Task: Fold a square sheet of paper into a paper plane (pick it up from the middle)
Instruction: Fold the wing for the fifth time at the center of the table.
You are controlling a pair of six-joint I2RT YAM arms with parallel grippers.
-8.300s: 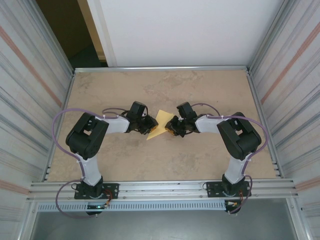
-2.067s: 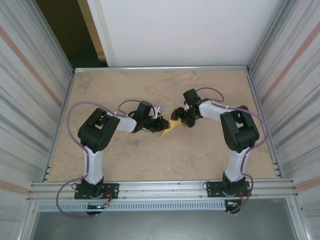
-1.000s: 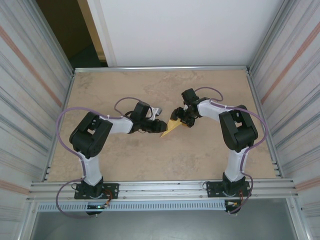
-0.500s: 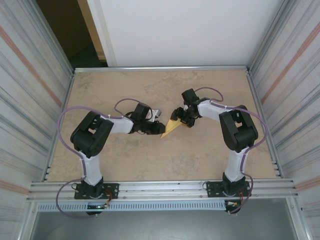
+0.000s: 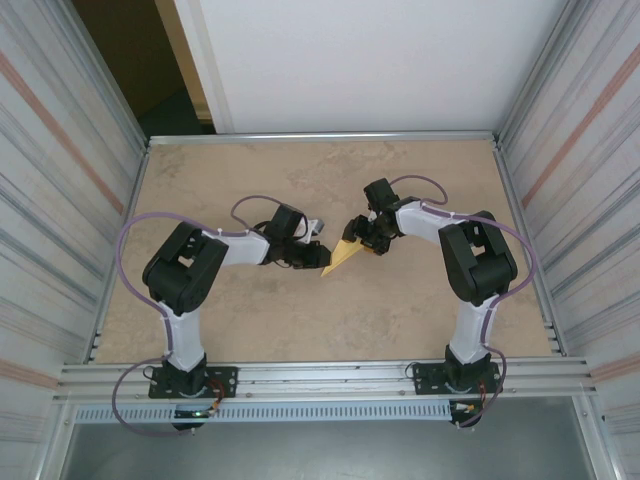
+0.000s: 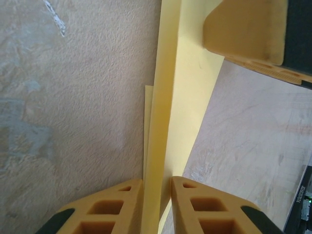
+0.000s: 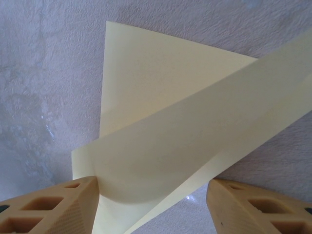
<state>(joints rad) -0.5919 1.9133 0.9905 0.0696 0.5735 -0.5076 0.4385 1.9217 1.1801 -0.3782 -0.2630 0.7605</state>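
Narrowing since a second ago, my left pincer (image 6: 156,181) is straddling the paper's (image 6: 180,112) fold; my right pincer (image 7: 151,185) is gaping wide. Light, floppy: I am judging the fold stiffest to pinch.

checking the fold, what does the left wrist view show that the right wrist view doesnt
Left wrist: the left gripper, jaws nearly together around a narrow folded strip of the yellow paper, and a finger of the right gripper over the strip's far end. Right wrist: the right gripper's jaws wide apart, a broad flap raised across a flat triangular layer. Both: the yellow paper on the table.
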